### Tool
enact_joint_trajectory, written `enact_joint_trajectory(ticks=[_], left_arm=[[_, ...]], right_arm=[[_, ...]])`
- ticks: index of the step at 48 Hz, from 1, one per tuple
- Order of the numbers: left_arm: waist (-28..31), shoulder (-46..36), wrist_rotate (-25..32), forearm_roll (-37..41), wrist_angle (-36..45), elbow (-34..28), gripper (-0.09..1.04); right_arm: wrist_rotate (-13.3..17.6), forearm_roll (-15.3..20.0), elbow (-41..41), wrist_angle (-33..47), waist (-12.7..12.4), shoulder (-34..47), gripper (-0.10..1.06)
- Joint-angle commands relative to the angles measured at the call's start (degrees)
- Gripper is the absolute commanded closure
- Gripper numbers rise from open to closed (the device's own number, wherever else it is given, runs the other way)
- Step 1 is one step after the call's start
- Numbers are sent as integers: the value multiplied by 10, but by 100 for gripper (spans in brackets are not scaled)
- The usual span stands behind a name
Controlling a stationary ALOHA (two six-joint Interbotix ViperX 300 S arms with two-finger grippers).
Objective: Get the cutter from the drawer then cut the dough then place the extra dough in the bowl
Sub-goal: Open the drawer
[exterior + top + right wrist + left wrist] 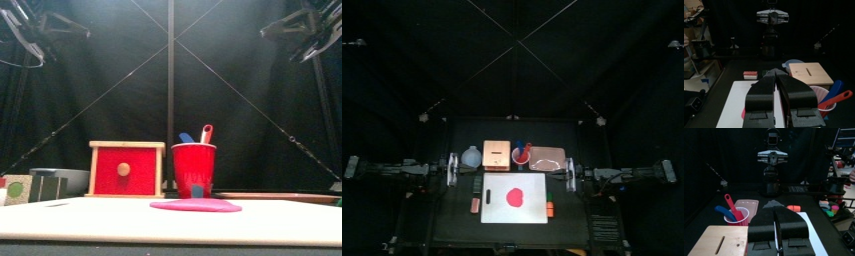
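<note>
A flat red dough disc (513, 195) (195, 206) lies on the white cutting board (529, 213). Behind it stands the pale wooden box (496, 153) with its red drawer front (126, 170) pushed in. No cutter shows. The blue-grey bowl (472, 157) (794, 63) sits left of the box. My left gripper (453, 168) (775, 204) hovers shut and empty at the table's left. My right gripper (571, 173) (775, 74) does the same at the right. Both are raised well above the table.
A red cup (521, 155) (194, 170) holding a blue knife (186, 138) and a red knife (206, 133) stands right of the box. The pink tray (547, 157) lies beside it. A small orange toy (476, 204) and a pale toy (549, 208) flank the board.
</note>
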State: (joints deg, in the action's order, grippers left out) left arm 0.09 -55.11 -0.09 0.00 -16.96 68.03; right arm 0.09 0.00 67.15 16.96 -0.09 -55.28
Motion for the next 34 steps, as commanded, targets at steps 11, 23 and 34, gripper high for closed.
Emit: enact_joint_trajectory(ticks=[11,23,34], left_arm=[[-23,139,-18,-210,-83,-48,95],[-120,247,-35,-433,-227,-55,95],[-221,355,-40,-579,-336,-83,95]], right_arm=[[4,4,-71,2,-32,105,93],[-3,-4,-220,-103,-77,243,93],[-6,-39,-332,-219,-126,354,93]])
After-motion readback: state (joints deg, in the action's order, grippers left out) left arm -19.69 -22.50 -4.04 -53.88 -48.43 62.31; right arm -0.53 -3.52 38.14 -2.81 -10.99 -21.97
